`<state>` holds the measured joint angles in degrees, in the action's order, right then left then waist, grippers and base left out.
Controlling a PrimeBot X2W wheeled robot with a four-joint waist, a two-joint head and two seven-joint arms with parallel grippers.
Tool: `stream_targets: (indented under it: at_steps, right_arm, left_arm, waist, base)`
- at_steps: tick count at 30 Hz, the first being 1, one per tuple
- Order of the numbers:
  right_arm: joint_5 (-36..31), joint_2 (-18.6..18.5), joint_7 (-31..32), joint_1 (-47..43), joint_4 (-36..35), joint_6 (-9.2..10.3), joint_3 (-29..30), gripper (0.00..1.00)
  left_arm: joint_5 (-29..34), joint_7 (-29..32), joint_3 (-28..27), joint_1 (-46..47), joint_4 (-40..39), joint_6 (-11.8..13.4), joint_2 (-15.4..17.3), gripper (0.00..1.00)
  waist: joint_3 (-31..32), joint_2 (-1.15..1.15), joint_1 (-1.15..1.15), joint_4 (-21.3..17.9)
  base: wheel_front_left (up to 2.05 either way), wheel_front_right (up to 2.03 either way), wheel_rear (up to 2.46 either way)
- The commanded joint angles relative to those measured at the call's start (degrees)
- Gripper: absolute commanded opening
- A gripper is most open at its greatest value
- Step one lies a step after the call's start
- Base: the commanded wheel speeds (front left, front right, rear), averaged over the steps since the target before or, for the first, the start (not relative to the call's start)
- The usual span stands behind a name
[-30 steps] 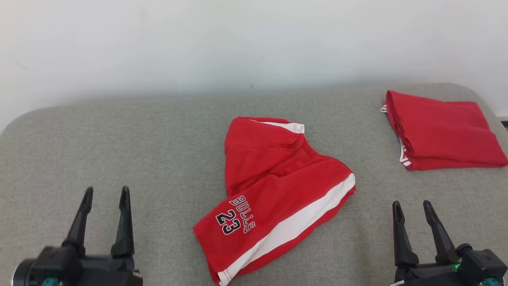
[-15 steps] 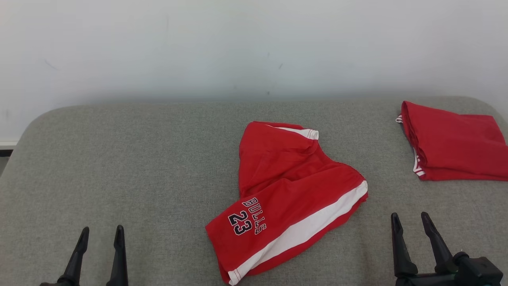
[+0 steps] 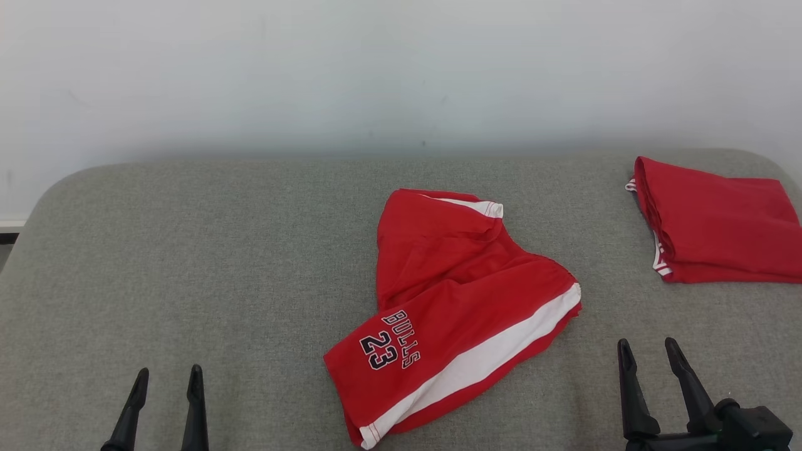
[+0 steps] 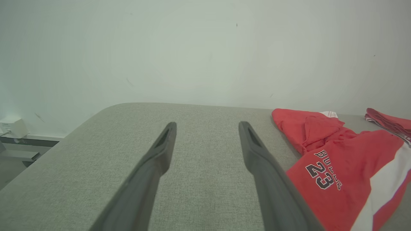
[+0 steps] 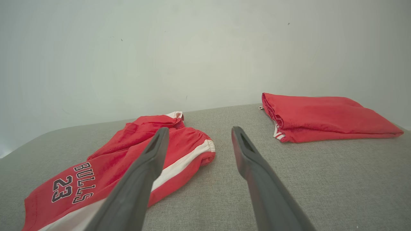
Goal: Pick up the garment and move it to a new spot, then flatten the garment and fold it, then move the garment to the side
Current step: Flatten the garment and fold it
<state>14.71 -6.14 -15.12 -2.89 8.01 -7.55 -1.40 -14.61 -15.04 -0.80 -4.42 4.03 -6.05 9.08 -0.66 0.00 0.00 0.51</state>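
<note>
**Work surface.** A grey fabric-covered pad (image 3: 219, 263) with rounded far corners stands against a plain pale wall (image 3: 376, 75).

**Task item.** The garment (image 3: 463, 282), a pair of red shorts, lies loose on the pad slightly right of centre. It is crumpled, not flat. One leg runs toward the near edge and shows a broad white side stripe (image 3: 482, 360) and dark lettering (image 3: 388, 341) reading "BULLS 23". The far part is bunched and turned over on itself, with a white-trimmed edge (image 3: 479, 207) at its far right corner. Nothing grips it.

**Other item.** A second red garment (image 3: 720, 225), folded into a neat flat stack, lies at the far right corner of the pad, well apart from the shorts. Striped white trim shows along its left edge.

**Grippers.**
- The left gripper (image 3: 169, 371) is at the near left of the pad, well apart from the shorts, with its fingers pointing toward the wall. The fingers stand wide apart with bare grey fabric between them, and it holds nothing.
- The right gripper (image 3: 646, 342) is at the near right, near the striped leg but clear of it. Its fingers are likewise spread wide and empty. In the right wrist view the shorts lie to the left of its fingers and the folded stack to the far right.
- Neither gripper's tips touch the pad.

**Surroundings.** The left wrist view shows a small white box (image 4: 13, 127) low on the wall beyond the pad's left end.
</note>
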Motion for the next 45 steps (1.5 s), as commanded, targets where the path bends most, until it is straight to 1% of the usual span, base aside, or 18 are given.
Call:
stream_targets:
  at_steps: [1,4,6,10,14,21,24,27,33,34,35,36,37,41,45]
  right_arm:
    - [0.14,-0.15,-0.01,0.10,0.03,0.11,-0.03,1.00]
    - [0.02,-0.05,0.00,0.06,0.17,0.11,-0.05,1.00]
    - [-0.04,0.02,-0.01,0.04,0.23,0.11,-0.04,1.00]
    - [-0.08,0.05,0.00,0.06,0.39,0.11,-0.05,1.00]
    - [0.05,0.00,0.00,0.33,0.50,0.11,-0.39,1.00]
    - [0.44,-0.44,-0.01,0.72,0.65,0.11,-0.91,1.00]
    - [0.55,-0.57,-0.01,1.01,0.67,0.11,-1.03,1.00]
    - [0.62,-0.69,0.00,1.34,0.63,0.11,-1.04,1.00]
    - [0.58,-0.97,-0.01,1.83,0.44,0.11,-1.19,1.00]
    - [0.53,-1.00,-0.01,1.92,0.35,0.11,-1.22,1.00]
    - [0.45,-1.05,0.00,1.96,0.27,0.11,-1.15,1.00]
    - [0.40,-1.08,0.00,1.96,0.25,0.11,-1.03,1.00]
    - [0.36,-1.11,0.00,1.94,0.18,0.11,-0.97,1.00]
    - [0.07,-1.03,0.00,1.90,0.06,0.11,-0.66,1.00]
    - [-0.21,-0.81,-0.01,1.50,-0.28,0.11,0.03,1.00]
  left_arm:
    - [0.20,-0.18,-0.23,0.02,0.28,-0.21,-0.29,1.00]
    - [0.49,-0.18,0.28,0.42,0.55,-0.46,-0.91,1.00]
    - [0.81,-0.18,1.64,0.32,0.97,-0.81,-1.33,1.00]
    - [1.24,-0.17,6.50,0.18,2.74,-1.20,-2.01,1.00]
    - [0.33,-0.17,11.38,1.14,6.04,-1.51,-2.21,1.00]
    - [-2.74,-0.17,21.28,2.70,12.38,-1.38,-1.39,1.00]
    - [-4.39,-0.17,24.26,3.97,15.16,-1.39,-1.03,1.00]
    - [-5.37,-0.18,26.59,4.88,17.42,-1.40,-1.07,1.00]
    - [-7.39,-0.18,28.58,7.44,20.98,-1.40,-1.29,1.00]
    - [-7.81,-0.18,28.81,8.07,21.58,-1.40,-1.33,0.74]
    - [-8.57,-0.18,28.91,8.57,22.41,-1.41,-1.48,0.53]
    - [-8.97,-0.18,28.86,9.05,23.07,-1.41,-1.65,0.14]
    - [-9.06,-0.17,29.06,9.64,23.66,-1.41,-1.70,0.00]
    - [-9.85,-0.17,29.59,10.83,24.92,-1.41,-1.68,0.00]
    - [-9.83,-0.18,27.68,12.15,24.57,-1.40,-1.01,0.00]
  waist:
    - [0.00,0.00,0.00,0.01]
    - [0.02,0.00,0.00,0.08]
    - [0.09,0.00,0.00,0.12]
    - [0.16,0.00,0.00,0.20]
    - [-0.05,0.00,0.00,0.05]
    - [-0.83,0.00,0.00,-1.15]
    - [-1.32,0.00,0.00,-1.76]
    - [-1.88,0.00,0.00,-2.38]
    - [-2.93,0.00,0.00,-3.64]
    - [-3.09,0.00,0.00,-3.81]
    - [-3.22,0.00,0.00,-3.93]
    - [-3.36,0.00,0.00,-4.01]
    - [-3.47,0.00,0.00,-4.05]
    - [-3.68,0.00,0.00,-4.01]
    - [-3.85,0.00,0.00,-3.25]
  base:
    - [0.00,0.00,0.00]
    - [0.00,0.00,0.00]
    - [0.00,0.00,0.00]
    - [0.00,0.00,0.00]
    - [0.00,0.00,0.00]
    - [0.00,0.00,0.00]
    - [0.00,0.00,0.00]
    - [0.00,0.00,0.00]
    - [0.00,0.00,0.00]
    - [0.00,0.00,0.00]
    - [0.00,0.00,0.00]
    - [0.00,0.00,0.00]
    - [0.00,0.00,0.00]
    - [0.00,0.00,0.00]
    - [0.00,0.00,0.00]
